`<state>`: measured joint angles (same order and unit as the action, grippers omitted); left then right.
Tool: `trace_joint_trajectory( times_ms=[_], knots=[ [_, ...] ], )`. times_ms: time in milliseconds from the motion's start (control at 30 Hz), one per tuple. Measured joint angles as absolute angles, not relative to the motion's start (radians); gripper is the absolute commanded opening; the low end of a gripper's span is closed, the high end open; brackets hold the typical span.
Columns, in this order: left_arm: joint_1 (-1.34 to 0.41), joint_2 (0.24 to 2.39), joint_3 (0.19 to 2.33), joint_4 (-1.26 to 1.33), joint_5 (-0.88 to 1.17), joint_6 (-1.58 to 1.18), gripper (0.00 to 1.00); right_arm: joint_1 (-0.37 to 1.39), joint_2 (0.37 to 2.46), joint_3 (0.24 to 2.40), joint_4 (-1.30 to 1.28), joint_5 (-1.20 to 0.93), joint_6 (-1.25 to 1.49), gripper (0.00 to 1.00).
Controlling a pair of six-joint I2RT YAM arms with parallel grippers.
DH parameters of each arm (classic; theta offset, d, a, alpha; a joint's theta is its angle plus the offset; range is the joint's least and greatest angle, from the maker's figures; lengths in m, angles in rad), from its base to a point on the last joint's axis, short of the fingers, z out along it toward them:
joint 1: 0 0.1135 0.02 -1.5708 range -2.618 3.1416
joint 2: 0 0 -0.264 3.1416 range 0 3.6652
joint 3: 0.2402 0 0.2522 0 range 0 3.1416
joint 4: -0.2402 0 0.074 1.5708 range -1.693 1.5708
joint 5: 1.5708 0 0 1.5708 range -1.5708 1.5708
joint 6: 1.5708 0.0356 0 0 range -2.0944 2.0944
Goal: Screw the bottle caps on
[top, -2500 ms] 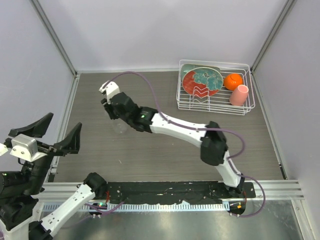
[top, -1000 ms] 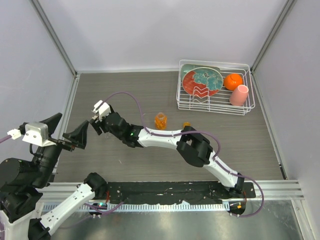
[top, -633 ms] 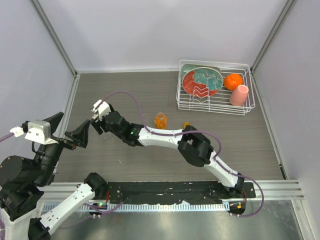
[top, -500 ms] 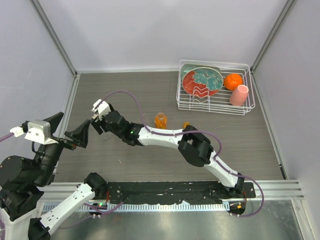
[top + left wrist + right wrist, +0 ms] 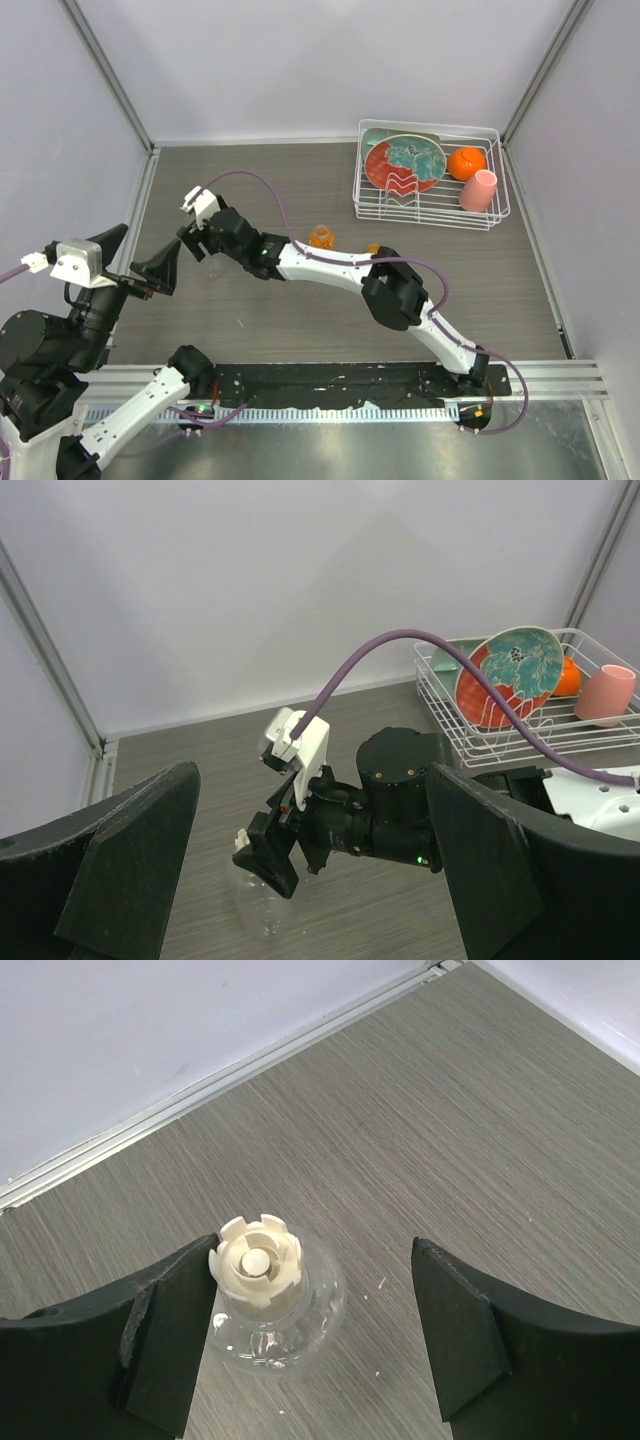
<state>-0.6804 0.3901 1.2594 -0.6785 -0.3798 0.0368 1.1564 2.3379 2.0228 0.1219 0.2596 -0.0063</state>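
Right claw (image 5: 312, 1260) had shifted slightly farther out, fingers spread, above the clear bottle (image 5: 300, 1332); cream cap (image 5: 256, 1263) sat on its neck, just beside one finger. Left claw (image 5: 133, 256) spread, well apart.

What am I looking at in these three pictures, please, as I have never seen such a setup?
These are two robot arms bolted to a table, each ending in a two-finger gripper. One picture looks down from above; the other two come from wrist cameras, so the dark shapes at their sides are fingers. On the table stand a clear bottle with a cream cap on its neck and an orange bottle, its orange cap lying nearby, plus a rack of dishes. The right gripper is open, fingers either side of the cream cap; the left gripper hangs open nearby. Neither holds anything.
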Motion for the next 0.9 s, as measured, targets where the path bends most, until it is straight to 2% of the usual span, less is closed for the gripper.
trace_joint_trajectory(
  times_ms=[133, 267, 433, 567, 667, 700, 767, 900],
  knots=[
    [-0.680, 0.402, 1.261, -0.678, -0.380, 0.040, 1.00, 1.153, 2.315, 2.020, 0.077, 0.216, -0.006, 0.82],
    [-0.680, 0.460, 1.289, -0.679, -0.381, 0.073, 1.00, 1.153, 2.181, 1.890, 0.044, 0.175, -0.006, 0.81],
    [-0.680, 0.614, 1.370, -0.683, -0.354, 0.117, 1.00, 1.158, 1.800, 1.564, 0.027, 0.140, 0.020, 0.80],
    [-0.681, 0.737, 1.386, -0.681, -0.267, 0.125, 1.00, 1.163, 1.502, 1.387, 0.039, 0.183, 0.061, 0.72],
    [-0.680, 0.852, 1.400, -0.693, -0.157, 0.125, 0.97, 1.168, 1.259, 1.264, -0.010, 0.292, 0.106, 0.64],
    [-0.681, 0.900, 1.414, -0.698, -0.115, 0.122, 0.95, 1.168, 1.197, 1.241, -0.033, 0.329, 0.117, 0.56],
    [-0.684, 1.018, 1.453, -0.709, -0.030, 0.116, 0.88, 1.168, 1.053, 1.184, -0.102, 0.438, 0.161, 0.48],
    [-0.728, 1.248, 1.537, -0.708, 0.043, 0.115, 0.74, 1.168, 0.870, 1.129, -0.249, 0.611, 0.249, 0.16]
  ],
)
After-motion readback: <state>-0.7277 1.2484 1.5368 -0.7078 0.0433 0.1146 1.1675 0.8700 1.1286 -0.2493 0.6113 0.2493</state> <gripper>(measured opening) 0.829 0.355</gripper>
